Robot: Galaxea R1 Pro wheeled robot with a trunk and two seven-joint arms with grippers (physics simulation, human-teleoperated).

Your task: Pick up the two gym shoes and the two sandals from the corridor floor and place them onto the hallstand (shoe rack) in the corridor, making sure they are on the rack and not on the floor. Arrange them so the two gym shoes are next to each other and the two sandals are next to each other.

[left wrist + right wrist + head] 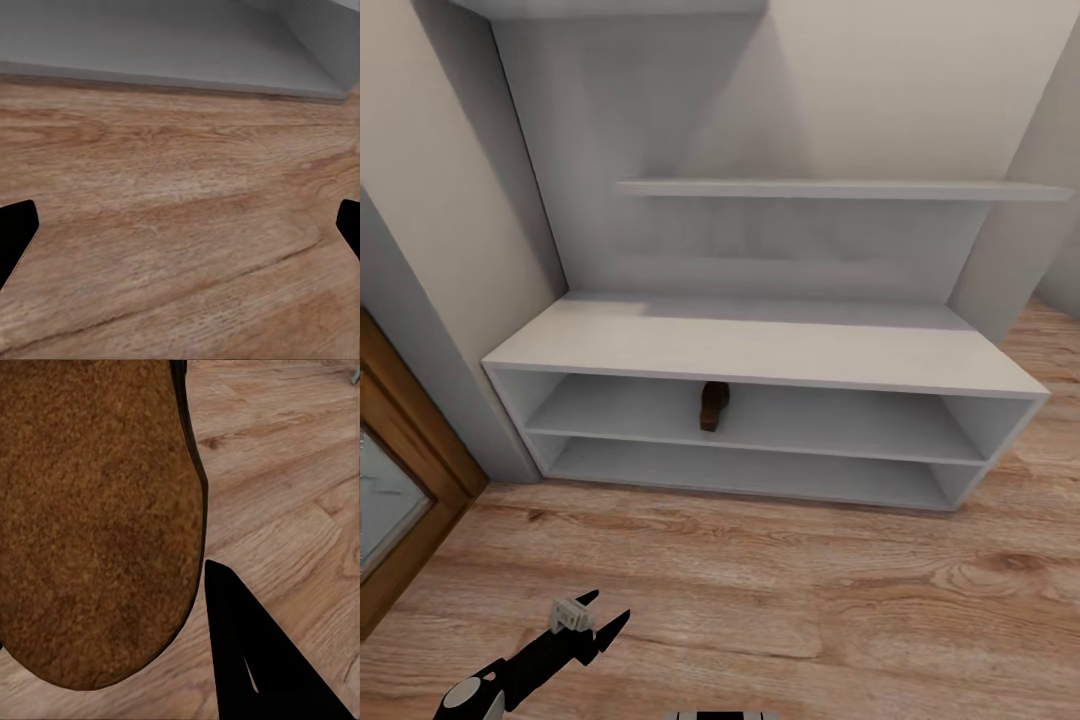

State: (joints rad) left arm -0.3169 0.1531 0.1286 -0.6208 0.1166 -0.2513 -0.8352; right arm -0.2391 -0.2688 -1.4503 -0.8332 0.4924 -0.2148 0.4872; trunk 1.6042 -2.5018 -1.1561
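Observation:
The light-grey hallstand (760, 350) stands against the wall ahead, and its lowest shelf edge (172, 52) runs close before my left gripper. One dark-brown sandal (711, 405) lies on the upper open shelf, near the middle. A second sandal (90, 510) hangs over the corridor floor (285, 472), tan footbed toward the camera; my right gripper (112, 577) is shut on it, one black finger (247, 660) showing beside it. My left gripper (595, 620) hovers low over the corridor floor (810, 590), open and empty, its fingertips (15, 232) wide apart. The gym shoes are out of view.
A wood-framed glass door (400, 520) stands at the left, close to the hallstand's end. A floating shelf (840, 189) hangs on the back panel above the bench top. Bare plank floor lies between me and the hallstand.

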